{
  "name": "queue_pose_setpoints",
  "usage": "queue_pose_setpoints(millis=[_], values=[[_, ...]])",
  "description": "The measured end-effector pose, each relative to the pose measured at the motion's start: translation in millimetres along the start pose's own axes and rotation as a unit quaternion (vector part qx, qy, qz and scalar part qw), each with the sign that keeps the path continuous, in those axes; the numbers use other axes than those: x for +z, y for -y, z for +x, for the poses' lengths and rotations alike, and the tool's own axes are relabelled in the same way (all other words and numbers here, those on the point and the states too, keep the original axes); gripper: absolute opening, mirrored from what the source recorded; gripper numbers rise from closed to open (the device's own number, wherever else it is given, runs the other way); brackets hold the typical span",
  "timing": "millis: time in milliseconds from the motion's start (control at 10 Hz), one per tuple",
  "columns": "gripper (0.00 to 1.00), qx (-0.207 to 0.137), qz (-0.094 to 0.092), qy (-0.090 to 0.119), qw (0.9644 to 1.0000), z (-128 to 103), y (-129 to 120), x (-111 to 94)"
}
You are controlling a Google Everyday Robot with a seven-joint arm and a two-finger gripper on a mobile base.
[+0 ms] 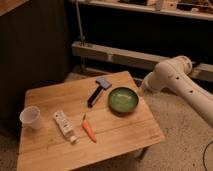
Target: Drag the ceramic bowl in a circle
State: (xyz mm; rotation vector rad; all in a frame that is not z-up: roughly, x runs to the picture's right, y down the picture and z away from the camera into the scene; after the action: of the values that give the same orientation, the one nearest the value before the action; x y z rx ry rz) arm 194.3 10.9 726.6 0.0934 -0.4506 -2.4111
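Camera view: green bowl (124,99) on the table (115,135), gripper (143,90) at the table's right edge.

The bowl sits upright on the right half of the wooden table, near the far right corner. The white arm (175,80) reaches in from the right, and the gripper at its tip hangs at the table's right edge, on the side of the bowl's rim away from the other items. The gripper is pinched together with nothing in it; whether it touches the rim cannot be told. Left of the bowl and close to it lies a black-handled brush (98,90). A carrot (89,131) and a white tube (64,125) lie nearer the front, and a translucent cup (30,118) stands at the left edge, well apart from the bowl.
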Motion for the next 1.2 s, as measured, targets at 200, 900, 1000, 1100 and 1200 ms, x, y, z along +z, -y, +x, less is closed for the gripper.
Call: queue_pose_setpoints(millis=[200, 900, 1000, 1100, 1200], values=[[0.03, -0.001, 0.006, -0.005, 1.0, 8, -5, 0], [0.03, 0.359, 0.017, 0.034, 0.9325, 28, -46, 0], [0.03, 0.411, 0.04, 0.031, 0.9101, 15, -45, 0], [0.02, 0.436, 0.061, 0.025, 0.8975, 0, -45, 1], [0.0, 0.449, 0.084, 0.015, 0.8893, -17, -42, 6]])
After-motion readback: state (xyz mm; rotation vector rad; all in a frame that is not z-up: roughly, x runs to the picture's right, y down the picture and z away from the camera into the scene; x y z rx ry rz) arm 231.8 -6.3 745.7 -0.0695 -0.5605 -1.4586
